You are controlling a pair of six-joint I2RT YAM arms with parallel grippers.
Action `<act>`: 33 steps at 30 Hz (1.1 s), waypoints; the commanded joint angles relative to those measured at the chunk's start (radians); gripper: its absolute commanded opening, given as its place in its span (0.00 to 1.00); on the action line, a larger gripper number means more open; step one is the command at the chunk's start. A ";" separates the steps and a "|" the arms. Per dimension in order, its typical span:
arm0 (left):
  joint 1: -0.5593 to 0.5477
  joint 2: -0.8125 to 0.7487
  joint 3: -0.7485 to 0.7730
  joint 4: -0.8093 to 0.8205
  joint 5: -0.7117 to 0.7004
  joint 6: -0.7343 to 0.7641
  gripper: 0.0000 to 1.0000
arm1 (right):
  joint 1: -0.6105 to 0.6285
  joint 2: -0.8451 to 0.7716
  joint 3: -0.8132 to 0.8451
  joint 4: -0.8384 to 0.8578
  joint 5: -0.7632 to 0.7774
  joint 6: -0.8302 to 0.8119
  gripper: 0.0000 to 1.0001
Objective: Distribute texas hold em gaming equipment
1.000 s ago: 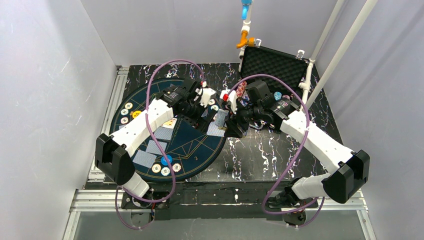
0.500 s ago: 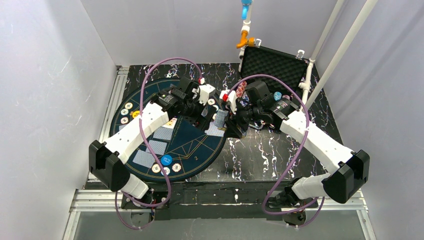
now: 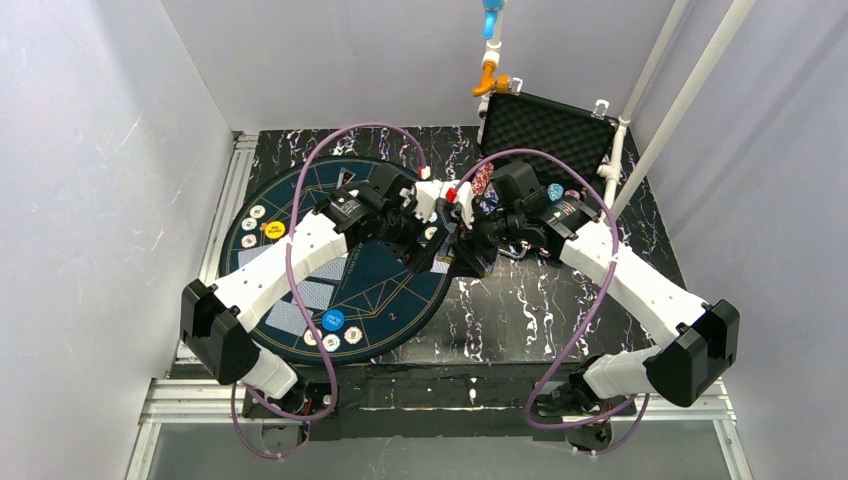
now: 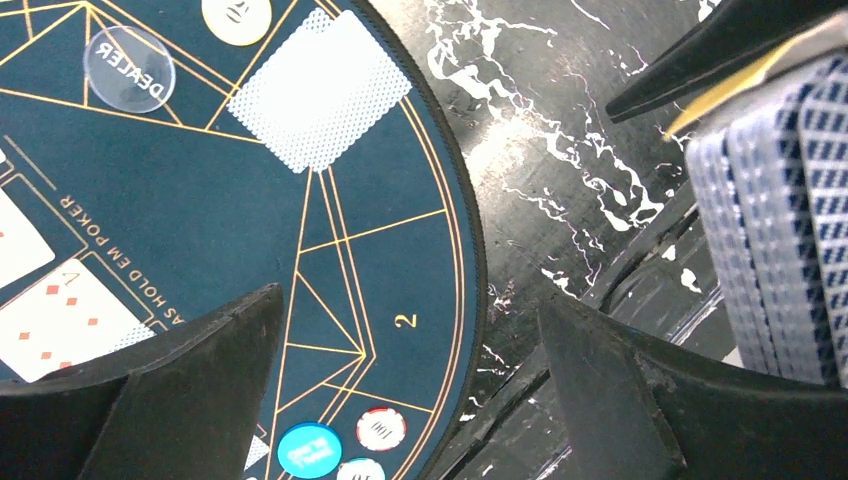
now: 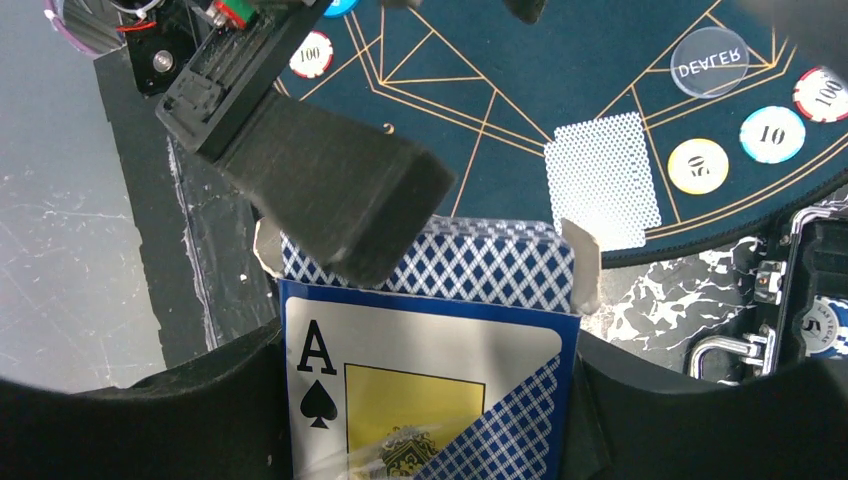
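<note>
Presently: right tool clenched on blue-patterned cardboard box of playing cards, frame centre; left tool released, jaws wide, just beside box's open end.

I see the mat lying left on the surface, the case far right, the card box between them.
</note>
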 commanded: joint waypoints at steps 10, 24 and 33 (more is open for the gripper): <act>-0.065 0.031 -0.015 -0.011 0.160 -0.026 0.98 | 0.008 -0.002 0.055 0.053 -0.035 -0.008 0.04; 0.321 -0.038 0.118 -0.113 0.724 -0.241 0.94 | 0.008 -0.069 -0.001 0.131 0.044 -0.007 0.01; 0.256 0.019 0.149 0.001 0.792 -0.372 0.90 | 0.019 -0.053 0.020 0.180 0.033 0.009 0.01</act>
